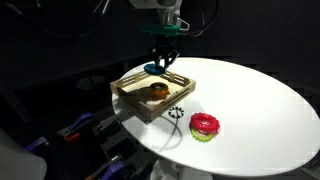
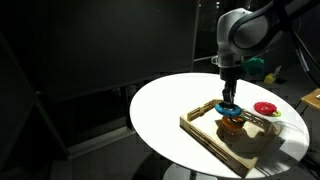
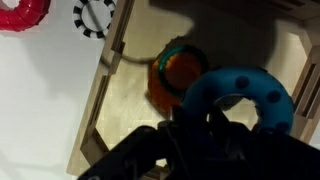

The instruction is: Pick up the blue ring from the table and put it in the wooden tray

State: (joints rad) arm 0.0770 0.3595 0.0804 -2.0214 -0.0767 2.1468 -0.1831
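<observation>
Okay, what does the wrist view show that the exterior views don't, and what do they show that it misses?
Only the wrist view shows the dark spots on the blue ring close up, partly covering the orange ring as seen from above. Only the exterior views show the arm, the whole round table and the full outline of the wooden tray. Both show the blue ring at the pincer over the tray, the orange ring inside it, and the red ring on the table outside.
</observation>
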